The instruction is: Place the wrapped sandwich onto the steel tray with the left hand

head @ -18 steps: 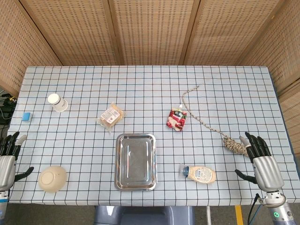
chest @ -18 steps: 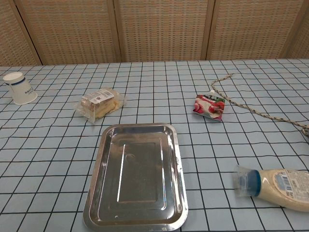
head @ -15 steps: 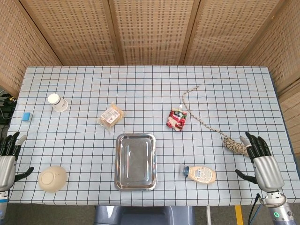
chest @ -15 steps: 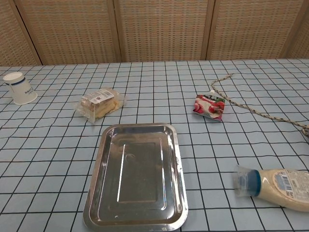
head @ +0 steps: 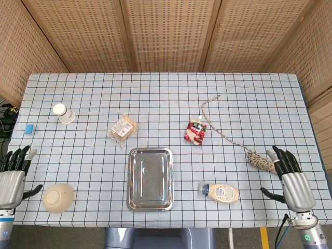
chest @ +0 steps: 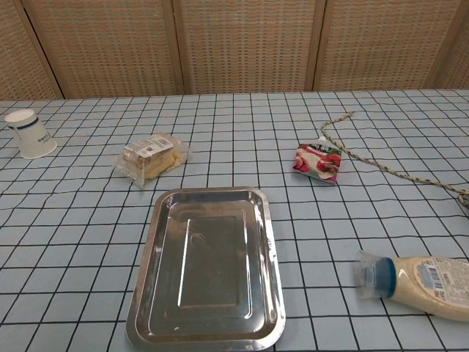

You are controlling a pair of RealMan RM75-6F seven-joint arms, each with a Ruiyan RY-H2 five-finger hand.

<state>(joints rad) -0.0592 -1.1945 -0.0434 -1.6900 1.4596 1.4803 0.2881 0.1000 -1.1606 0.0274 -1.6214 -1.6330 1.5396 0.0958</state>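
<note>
While the wrapped sandwich [head: 123, 127] is lying untouched on the checked tablecloth [head: 166, 98], just beyond the steel tray [head: 150, 178] at about eleven o'clock from it, the left hand [head: 13, 179] is waiting at the table's near left corner with its fingers spread and nothing in them. The right hand [head: 291, 179] is sitting at the near right corner, likewise spread and holding nothing, close to the knotted end of a rope [head: 259, 161].

Judging from this layout, the reach is the risky part. The left hand is starting well apart from the sandwich, and a beige bowl [head: 57, 197] is lying just beside it at three o'clock, so a low sweep toward the centre could be knocking that bowl aside. A paper cup [head: 64, 112] is standing at ten o'clock from the sandwich, and an overshoot might be tipping it. The clear wrapper looks slippery and soft, so a shallow grasp may be pinching film alone and letting the sandwich slide out, or a hard squeeze may be crushing it. A red snack pouch [head: 195, 130] and a sauce bottle [head: 222, 192] are lying to the tray's right, out of the likely path.
</note>
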